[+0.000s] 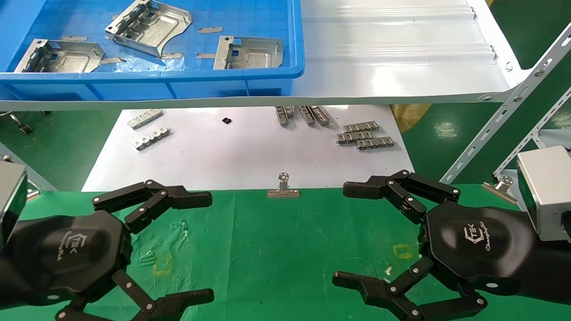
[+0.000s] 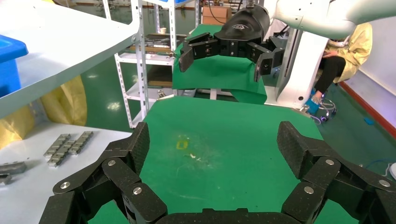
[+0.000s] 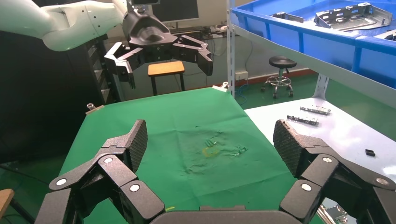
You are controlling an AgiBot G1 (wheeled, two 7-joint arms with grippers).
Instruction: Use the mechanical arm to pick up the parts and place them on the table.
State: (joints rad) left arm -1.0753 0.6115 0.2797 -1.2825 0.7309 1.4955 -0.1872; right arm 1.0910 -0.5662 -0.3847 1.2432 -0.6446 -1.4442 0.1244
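The table (image 1: 285,249), spread with wrinkled green cloth, filled the near half of my head view, and both of my grippers hung high over it. Beyond its far edge lay a glossy white sheet (image 1: 232,156), and above that a white shelf (image 1: 401,53) carried the blue bin (image 1: 267,76) at upper left.

My left gripper (image 1: 212,247) sat over the near left part of the cloth with its fingers spread wide and nothing between them. My right gripper (image 1: 339,234) mirrored it over the near right part, its fingers just as far apart and holding nothing. The two pointed toward each other, well apart, with bare cloth between them. From the left wrist I could see the right gripper (image 2: 224,63) farther off, splayed above the cloth; from the right wrist the left gripper (image 3: 161,58) looked the same.

The parts were all in the bin, none on the table: one plate (image 1: 60,55) at its left, a second (image 1: 149,26) tilted near the middle and a third (image 1: 250,52) toward the right wall.

On the white sheet lay small toothed metal strips (image 1: 363,135), in groups at right, centre and left. A binder clip (image 1: 283,187) gripped the cloth's far edge at the middle, and two faint yellow square marks (image 1: 403,251) showed on the cloth.
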